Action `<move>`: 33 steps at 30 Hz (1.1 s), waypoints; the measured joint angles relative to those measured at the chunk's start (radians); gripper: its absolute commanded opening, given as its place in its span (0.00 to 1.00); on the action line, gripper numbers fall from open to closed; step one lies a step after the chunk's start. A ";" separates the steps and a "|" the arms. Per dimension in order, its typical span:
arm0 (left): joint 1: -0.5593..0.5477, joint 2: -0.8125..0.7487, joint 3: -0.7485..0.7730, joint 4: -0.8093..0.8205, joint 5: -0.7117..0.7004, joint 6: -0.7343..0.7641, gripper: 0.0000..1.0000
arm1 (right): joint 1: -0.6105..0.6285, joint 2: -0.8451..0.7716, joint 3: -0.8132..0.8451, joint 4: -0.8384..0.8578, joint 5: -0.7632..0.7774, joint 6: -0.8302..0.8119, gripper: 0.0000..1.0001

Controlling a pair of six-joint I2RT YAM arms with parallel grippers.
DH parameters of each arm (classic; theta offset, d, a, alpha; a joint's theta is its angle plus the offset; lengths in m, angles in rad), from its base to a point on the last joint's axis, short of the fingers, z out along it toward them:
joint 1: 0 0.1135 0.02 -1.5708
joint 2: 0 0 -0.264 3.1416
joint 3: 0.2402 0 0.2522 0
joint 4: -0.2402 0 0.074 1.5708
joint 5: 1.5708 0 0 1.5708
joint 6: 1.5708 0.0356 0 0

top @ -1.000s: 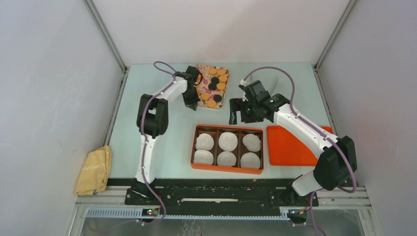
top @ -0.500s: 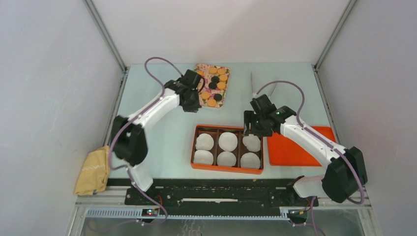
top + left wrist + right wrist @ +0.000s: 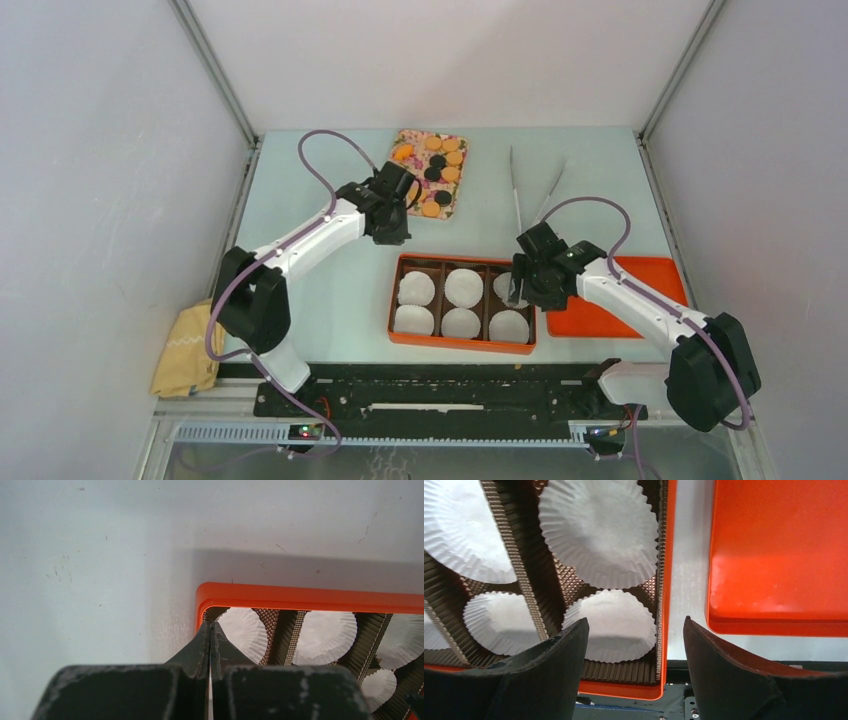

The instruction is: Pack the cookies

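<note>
My right gripper (image 3: 634, 625) hangs spread above white paper liners (image 3: 599, 530) in the orange divided box (image 3: 462, 259); dipping lower could crumple one. My left gripper (image 3: 210, 627) is pinched empty; round tan and black cookies (image 3: 437, 175) lie beyond on the floral tray (image 3: 411, 138).

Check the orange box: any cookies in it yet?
Empty: the box holds only six plain white paper cups, confirmed close up in the right wrist view. The cookies lie on the flowered tray.
</note>
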 measured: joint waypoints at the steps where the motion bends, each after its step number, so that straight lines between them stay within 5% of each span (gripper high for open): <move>1: 0.000 0.000 0.000 0.002 -0.003 0.000 0.00 | 0.000 0.001 -0.008 0.000 0.002 0.006 0.69; 5: 0.000 0.000 0.000 0.002 -0.005 0.000 0.00 | -0.004 0.040 -0.021 0.007 0.003 0.017 0.41; 12: -0.001 0.000 0.000 -0.003 -0.024 0.002 0.00 | 0.000 0.119 -0.022 0.053 -0.037 0.016 0.21; 27: -0.001 -0.011 0.000 -0.038 -0.090 0.019 0.00 | 0.047 0.349 0.221 0.091 -0.100 -0.009 0.16; 30: -0.001 -0.011 0.000 -0.039 -0.101 0.019 0.00 | 0.047 0.401 0.274 0.100 -0.106 -0.016 0.23; 33: 0.002 -0.011 0.000 -0.045 -0.109 0.019 0.00 | 0.048 0.434 0.303 0.108 -0.109 -0.022 0.40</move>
